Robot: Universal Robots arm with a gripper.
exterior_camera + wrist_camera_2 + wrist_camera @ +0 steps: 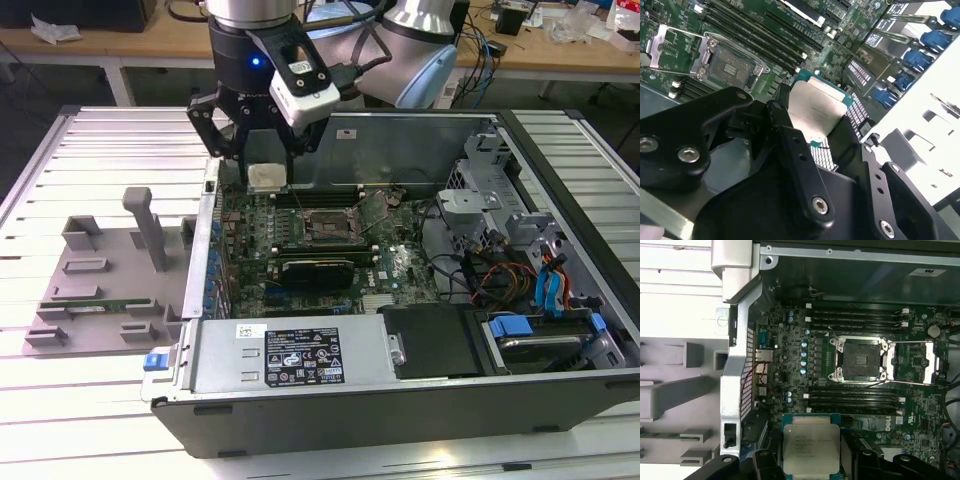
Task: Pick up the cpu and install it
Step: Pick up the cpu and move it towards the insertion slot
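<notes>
The cpu, a flat square chip with a silver-grey top, hangs above the green motherboard inside the open computer case. My gripper is shut on it, a black finger on each side. In both wrist views the cpu sits between the fingers. The open socket lies apart from the chip, toward the exterior view's right and nearer the camera. Its metal retention frame is flipped open beside it.
The case's metal side wall stands just at the exterior view's left of the gripper. A grey fixture tray outside it holds a green memory stick. A black card, a power supply and cabled drive bays crowd the case.
</notes>
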